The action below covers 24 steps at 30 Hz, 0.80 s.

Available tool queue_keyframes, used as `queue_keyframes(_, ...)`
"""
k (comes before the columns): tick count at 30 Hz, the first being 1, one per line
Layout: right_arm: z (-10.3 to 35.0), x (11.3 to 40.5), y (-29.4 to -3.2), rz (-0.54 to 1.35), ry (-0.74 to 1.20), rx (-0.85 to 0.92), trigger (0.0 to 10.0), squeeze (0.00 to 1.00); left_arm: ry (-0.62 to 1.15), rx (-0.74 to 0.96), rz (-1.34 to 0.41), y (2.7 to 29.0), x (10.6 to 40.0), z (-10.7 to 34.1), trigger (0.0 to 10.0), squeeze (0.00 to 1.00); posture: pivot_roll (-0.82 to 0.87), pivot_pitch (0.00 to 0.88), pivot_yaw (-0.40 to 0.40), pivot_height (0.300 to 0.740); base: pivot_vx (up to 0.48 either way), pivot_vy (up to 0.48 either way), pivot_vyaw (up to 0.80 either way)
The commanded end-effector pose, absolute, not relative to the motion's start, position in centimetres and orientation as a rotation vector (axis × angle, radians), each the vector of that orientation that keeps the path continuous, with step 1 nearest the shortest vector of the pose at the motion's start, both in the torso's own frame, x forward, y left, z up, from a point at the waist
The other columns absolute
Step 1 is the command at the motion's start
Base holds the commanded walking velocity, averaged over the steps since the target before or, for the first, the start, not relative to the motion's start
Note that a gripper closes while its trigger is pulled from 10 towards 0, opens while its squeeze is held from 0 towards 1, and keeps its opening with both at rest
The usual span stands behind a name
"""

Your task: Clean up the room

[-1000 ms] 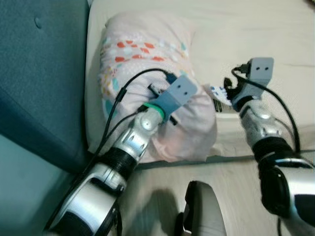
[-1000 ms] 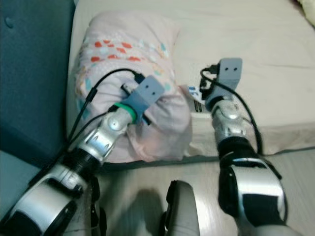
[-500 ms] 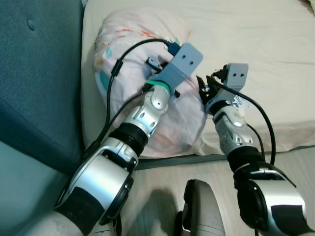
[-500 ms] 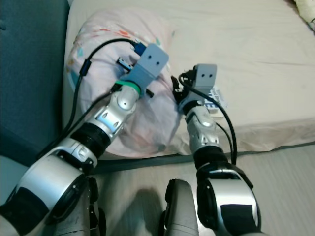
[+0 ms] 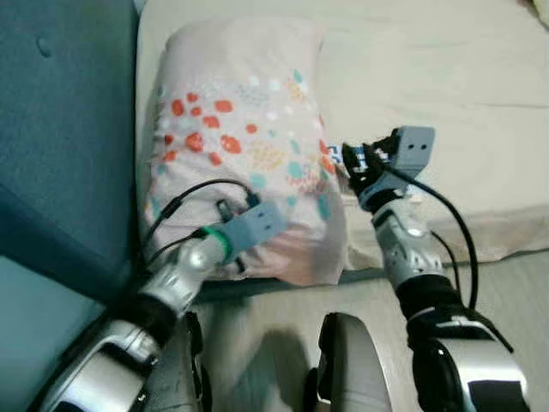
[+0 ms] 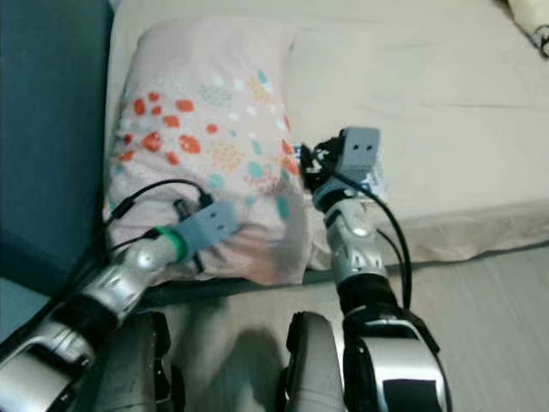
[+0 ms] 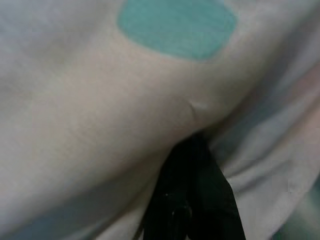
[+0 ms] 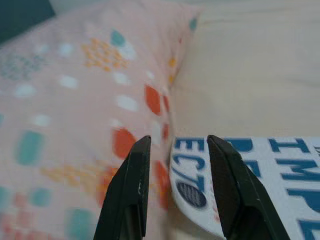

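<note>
Pillow (image 5: 244, 154) on bed (image 5: 446, 77), left gripper (image 7: 192, 200) fingers pinching its near edge

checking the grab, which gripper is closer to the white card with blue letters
Right. The right gripper has its fingers either side of the card's corner; the left gripper is pinched into the pillow's near edge.

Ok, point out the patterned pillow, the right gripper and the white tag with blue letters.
pillow (image 5: 232, 120), left eye view, patterned top face.
right gripper (image 8: 175, 150), right wrist view, between the two fingertips.
white tag (image 8: 260, 175), right wrist view, printed face beside the pillow.
</note>
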State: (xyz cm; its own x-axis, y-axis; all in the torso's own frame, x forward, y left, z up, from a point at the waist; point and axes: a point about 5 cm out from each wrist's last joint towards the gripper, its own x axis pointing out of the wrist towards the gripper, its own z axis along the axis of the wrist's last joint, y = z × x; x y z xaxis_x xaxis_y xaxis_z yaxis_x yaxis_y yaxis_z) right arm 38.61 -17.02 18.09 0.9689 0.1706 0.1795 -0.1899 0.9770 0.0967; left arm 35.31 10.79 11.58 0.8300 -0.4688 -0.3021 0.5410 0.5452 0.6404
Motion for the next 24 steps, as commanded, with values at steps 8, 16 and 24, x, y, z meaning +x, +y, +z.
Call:
queue_keyframes(8, 11.2, 34.8, -18.9, 0.196, 0.104, -0.135, 10.0, 0.0, 0.022, 0.611, -0.787, 14.8, 30.8, 15.4, 10.0, 0.0, 0.02, 0.173, 0.026, 0.576, 0.0, 0.0, 0.0)
queue_keyframes(16, 14.3, 35.0, -21.5, -0.019, -0.048, -0.234, 10.0, 0.0, 0.111, 0.577, -0.965, 16.6, 27.1, 14.7, 10.0, 0.0, 0.01, 0.153, 0.035, 0.576, 0.0, 0.0, 0.0)
queue_keyframes(24, 21.8, 35.2, -11.6, 0.5, -0.336, 0.177, 10.0, 0.0, -0.01, 0.422, -0.918, 17.2, 27.7, 18.8, 10.0, 0.0, 0.03, 0.154, 0.029, 0.576, 0.0, 0.0, 0.0)
